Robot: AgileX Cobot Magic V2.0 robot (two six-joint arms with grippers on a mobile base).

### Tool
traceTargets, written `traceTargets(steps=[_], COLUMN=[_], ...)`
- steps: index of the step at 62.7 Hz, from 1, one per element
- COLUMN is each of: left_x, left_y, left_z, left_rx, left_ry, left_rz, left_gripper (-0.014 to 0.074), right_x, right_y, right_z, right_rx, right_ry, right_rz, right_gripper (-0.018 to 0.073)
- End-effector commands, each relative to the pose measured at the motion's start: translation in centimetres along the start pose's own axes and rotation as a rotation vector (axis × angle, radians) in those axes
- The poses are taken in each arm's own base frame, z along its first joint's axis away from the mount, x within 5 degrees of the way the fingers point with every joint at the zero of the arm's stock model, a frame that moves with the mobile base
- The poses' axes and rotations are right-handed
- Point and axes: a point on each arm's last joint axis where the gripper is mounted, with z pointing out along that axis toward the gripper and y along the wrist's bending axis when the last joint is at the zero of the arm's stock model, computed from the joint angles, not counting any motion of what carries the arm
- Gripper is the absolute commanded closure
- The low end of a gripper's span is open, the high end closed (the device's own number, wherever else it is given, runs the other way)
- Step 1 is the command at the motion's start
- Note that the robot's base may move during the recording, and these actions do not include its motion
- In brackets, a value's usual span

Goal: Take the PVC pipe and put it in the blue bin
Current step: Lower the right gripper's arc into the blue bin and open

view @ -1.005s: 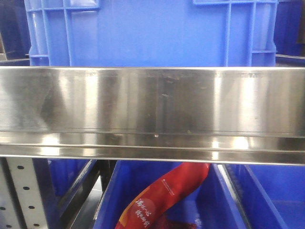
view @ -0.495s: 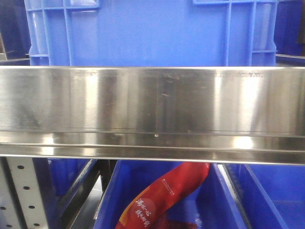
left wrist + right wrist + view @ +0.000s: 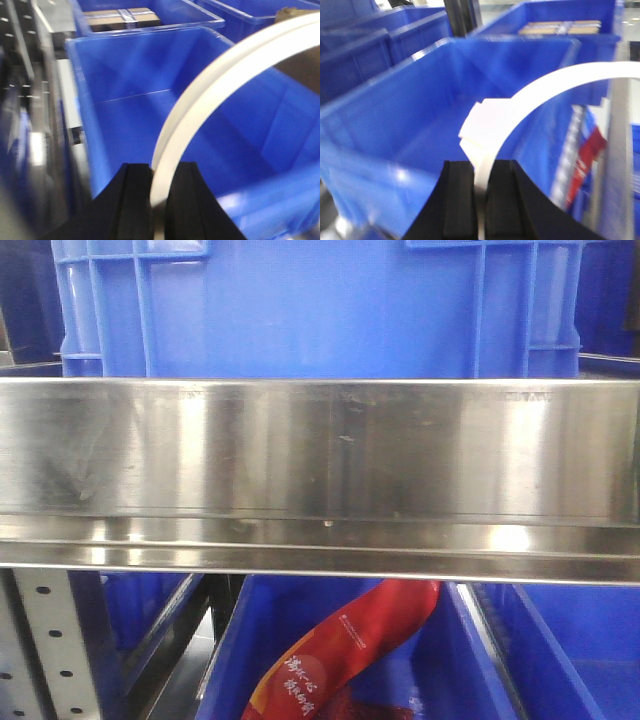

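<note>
Exterior front-facing view: over the last second the steel shelf rail, the blue crate above it and the red packet below it hold their places, and only the glints on the steel shift a little. Neither arm nor pipe shows here, so this points to a slight movement of the rig rather than a finished drop; the placing is, by my reading, not yet done. Left wrist view: the left gripper has its black jaws drawn almost together, clamped on the PVC pipe, a pale strip arcing up and rightward over the open blue bin, whose visible floor looks bare. Right wrist view: the right gripper pinches the pipe just as narrowly, just below a blocky white fitting, with the pipe curving away to the right above a blue bin. Both wrist views are blurred, so it is likely, not certain, that they show the same bin. Behind the left-view bin, another holds a strapped cardboard box.
</note>
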Motion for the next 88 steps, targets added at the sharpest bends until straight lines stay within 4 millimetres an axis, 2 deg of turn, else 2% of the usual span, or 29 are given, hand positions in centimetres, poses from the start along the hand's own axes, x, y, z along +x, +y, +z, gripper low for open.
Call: traceTargets(steps=[1, 14, 23, 32, 46, 60, 64, 67, 70, 75, 78, 82, 88], left_x=[-1.8, -4.1, -4.4, -3.6, -3.0, -2.7, -2.7, -2.8, -2.8, -2.8, -2.7, -2.7, -2.7], left_y=[-0.9, -2.8, -3.9, -4.0, -4.0, -4.0, -4.0, -4.0, -4.0, -4.0, -4.0, -4.0, -4.0], left_z=[2.1, 7.2, 10.1, 12.7, 13.8, 14.5, 14.5, 14.5, 14.5, 14.5, 14.5, 14.5, 14.5], left_rx=[0.048, 0.105, 0.128, 0.121, 0.117, 0.113, 0.113, 0.113, 0.113, 0.113, 0.113, 0.112, 0.112], left_ry=[-0.041, -0.032, -0.01, 0.036, 0.061, 0.071, 0.071, 0.065, 0.063, 0.067, 0.072, 0.074, 0.079], left_rz=[-0.031, -0.025, -0.015, -0.014, -0.012, -0.01, -0.01, -0.01, -0.008, -0.008, -0.008, -0.008, -0.007], left_gripper=[0.0707, 0.0707, 0.0707, 0.0707, 0.0707, 0.0701, 0.065, 0.0589, 0.051, 0.0327, 0.0262, 0.02, 0.0184], right_x=[-1.5, -3.2, -3.3, -2.6, -1.3, -1.0, -1.0, -1.0, -1.0, -1.0, -1.0, -1.0, -1.1], right_y=[0.1, 0.4, 1.4, 2.5, 3.5, 3.4, 3.4, 3.4, 3.4, 3.4, 3.4, 3.4, 3.4], right_z=[1.9, 5.4, 7.8, 10.3, 13.0, 13.8, 13.8, 13.8, 13.8, 13.8, 13.8, 13.8, 13.8], right_rx=[-0.01, -0.032, -0.068, -0.104, -0.13, -0.125, -0.125, -0.125, -0.125, -0.125, -0.125, -0.125, -0.121], right_ry=[-0.065, -0.066, -0.048, -0.028, -0.007, 0.007, 0.007, 0.007, 0.007, 0.005, 0.005, 0.005, -0.006], right_rz=[0.008, 0.042, 0.028, 0.022, 0.013, 0.014, 0.014, 0.014, 0.014, 0.014, 0.014, 0.014, 0.001], right_gripper=[0.0727, 0.0727, 0.0727, 0.0727, 0.0727, 0.0705, 0.0651, 0.0575, 0.0496, 0.0328, 0.0267, 0.0206, 0.0186])
